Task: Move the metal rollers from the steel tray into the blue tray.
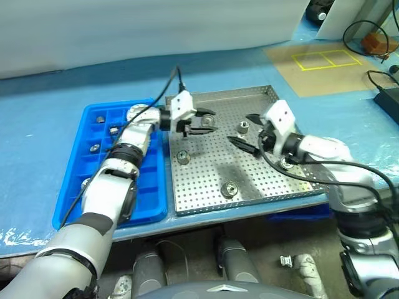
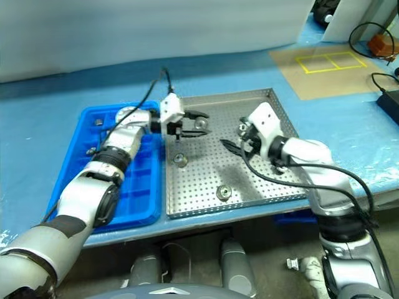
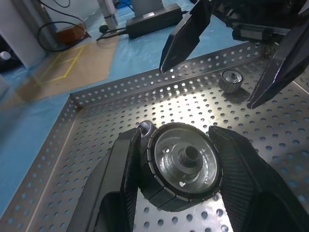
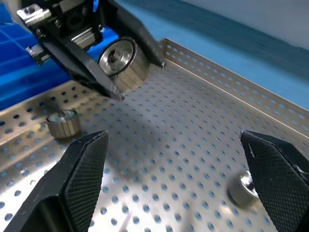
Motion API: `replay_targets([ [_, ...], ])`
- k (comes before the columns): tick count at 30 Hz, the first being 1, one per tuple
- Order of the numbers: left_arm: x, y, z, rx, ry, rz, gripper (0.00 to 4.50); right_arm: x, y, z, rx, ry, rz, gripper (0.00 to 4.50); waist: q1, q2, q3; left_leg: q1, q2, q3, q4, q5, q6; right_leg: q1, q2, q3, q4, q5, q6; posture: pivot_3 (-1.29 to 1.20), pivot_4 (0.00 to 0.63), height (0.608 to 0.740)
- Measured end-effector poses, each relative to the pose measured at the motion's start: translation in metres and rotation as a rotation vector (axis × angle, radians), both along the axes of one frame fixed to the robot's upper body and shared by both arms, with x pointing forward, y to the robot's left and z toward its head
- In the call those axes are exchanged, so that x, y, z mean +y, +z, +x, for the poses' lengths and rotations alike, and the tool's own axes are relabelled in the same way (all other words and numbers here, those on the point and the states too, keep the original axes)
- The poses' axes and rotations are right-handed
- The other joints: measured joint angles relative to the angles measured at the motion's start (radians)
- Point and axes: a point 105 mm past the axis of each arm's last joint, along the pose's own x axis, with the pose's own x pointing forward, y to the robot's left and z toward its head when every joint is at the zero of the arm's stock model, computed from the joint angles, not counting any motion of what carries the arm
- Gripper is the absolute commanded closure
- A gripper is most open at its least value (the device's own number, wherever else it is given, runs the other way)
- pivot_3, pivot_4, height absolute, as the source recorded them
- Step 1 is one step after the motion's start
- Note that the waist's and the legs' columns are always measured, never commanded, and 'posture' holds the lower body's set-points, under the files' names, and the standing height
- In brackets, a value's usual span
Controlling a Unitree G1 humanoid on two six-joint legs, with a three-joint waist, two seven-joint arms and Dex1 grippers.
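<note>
My left gripper [image 1: 209, 123] is shut on a metal roller [image 3: 183, 166], a shiny flanged cylinder held above the left rear part of the steel tray [image 1: 206, 180]. The same roller shows in the right wrist view [image 4: 123, 60]. My right gripper [image 1: 247, 132] hangs open over the tray's right middle, with nothing between its fingers [image 4: 87, 159]. Loose rollers lie on the perforated floor at the left [image 1: 182, 157], front [image 1: 230, 189] and rear right [image 1: 244, 126]. The blue tray [image 1: 149, 199] stands to the left of the steel tray and holds several rollers, one in a rear compartment [image 1: 100, 118].
Both trays sit on a blue-covered table. A cardboard sheet with yellow tape squares [image 1: 318, 65] lies at the back right. Black cables and a dark box [image 1: 389, 99] are at the far right edge. Another roller [image 1: 285, 163] lies under my right wrist.
</note>
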Motion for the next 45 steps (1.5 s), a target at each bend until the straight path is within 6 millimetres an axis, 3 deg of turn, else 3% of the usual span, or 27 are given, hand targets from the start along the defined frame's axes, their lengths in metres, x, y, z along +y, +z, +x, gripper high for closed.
replay_targets([
  [6, 0.065, -0.029, -0.019, 0.057, 0.164, 0.047, 2.59, 0.05, 0.005, 0.021, -0.029, 0.18, 0.035, 0.0, 0.051, 0.001, 0.0, -0.005, 0.004, 0.0, -0.002, 0.002, -0.003, -0.008, 0.002, -0.001, 0.003, 0.0, 0.0, -0.02, 0.15, 0.74],
  [12, 0.123, -0.014, -0.042, 0.033, 0.397, 0.003, 2.59, 0.099, -0.002, 0.025, -0.008, 0.367, 0.052, 0.0, 0.12, 0.001, 0.001, -0.009, 0.006, 0.0, -0.002, 0.003, -0.005, -0.011, 0.002, -0.005, 0.004, 0.0, -0.001, 0.13, 0.15, 0.74],
  [17, 0.154, -0.021, -0.061, 0.082, 0.553, -0.027, 2.59, 0.118, 0.0, 0.024, -0.016, 0.464, 0.054, 0.0, 0.158, 0.001, 0.001, -0.009, 0.005, -0.001, -0.002, 0.004, -0.007, -0.011, 0.001, -0.006, 0.005, -0.001, 0.0, 0.21, 0.15, 0.74],
  [22, 0.167, -0.029, -0.06, 0.127, 0.657, -0.094, 2.59, 0.13, -0.009, 0.019, 0.008, 0.526, 0.058, 0.0, 0.18, 0.001, 0.001, -0.009, 0.007, -0.002, -0.002, 0.005, -0.01, -0.013, 0.001, -0.007, 0.01, -0.001, 0.0, 0.22, 0.15, 0.74],
  [26, 0.177, -0.037, -0.048, 0.15, 0.743, -0.147, 2.59, 0.133, -0.009, 0.017, 0.009, 0.542, 0.057, 0.0, 0.182, 0.001, 0.001, -0.009, 0.008, -0.003, -0.002, 0.007, -0.013, -0.013, 0.001, -0.007, 0.014, -0.001, 0.0, 0.18, 0.15, 0.74],
  [32, 0.169, -0.058, -0.038, 0.198, 0.727, -0.13, 2.59, 0.124, -0.01, 0.018, 0.002, 0.521, 0.035, 0.0, 0.177, 0.001, 0.001, -0.009, 0.008, -0.003, -0.002, 0.009, -0.015, -0.014, 0.002, -0.007, 0.015, -0.001, 0.0, 0.11, 0.15, 0.74],
  [41, 0.177, -0.065, -0.036, 0.245, 0.72, -0.115, 2.59, 0.109, -0.021, 0.017, 0.028, 0.454, 0.03, 0.0, 0.17, 0.001, 0.001, -0.009, 0.009, -0.003, -0.003, 0.009, -0.016, -0.015, 0.004, -0.007, 0.015, -0.003, 0.0, 0.08, 0.15, 0.74],
  [45, 0.174, -0.067, -0.037, 0.257, 0.691, -0.104, 1.26, 0.11, -0.018, 0.017, 0.01, 0.444, 0.033, 0.0, 0.17, 0.001, 0.001, -0.009, 0.009, -0.003, -0.003, 0.009, -0.016, -0.015, 0.004, -0.007, 0.015, -0.003, 0.0, 0.07, 0.15, 0.74],
])
